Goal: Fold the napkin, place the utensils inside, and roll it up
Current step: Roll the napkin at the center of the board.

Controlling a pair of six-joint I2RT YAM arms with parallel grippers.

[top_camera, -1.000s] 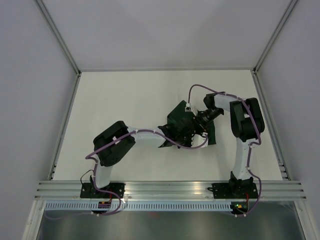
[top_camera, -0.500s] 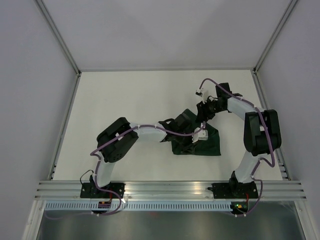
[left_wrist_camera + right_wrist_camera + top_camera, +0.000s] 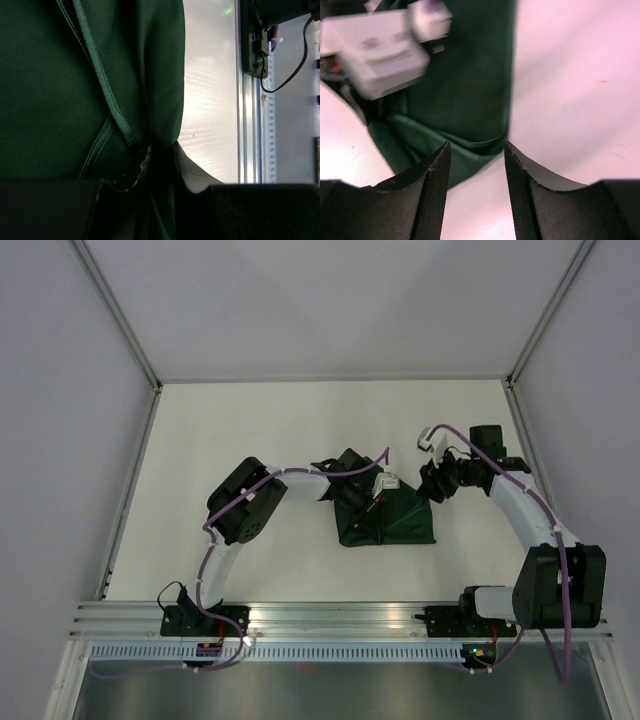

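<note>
On the table, left claw seemingly clamped on napkin, right claw apart.

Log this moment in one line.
napkin: partly folded | left fingers: shut on napkin | right fingers: open, empty, by napkin's right edge

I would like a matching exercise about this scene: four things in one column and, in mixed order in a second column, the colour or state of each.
Column one:
1. left pincer
2. right pincer
3. napkin
4. table

Column two:
A. white
B. open, holding nothing
C. dark green
D. closed on the napkin

Pairs: 1-D, 2-B, 3-C, 4-A.
</note>
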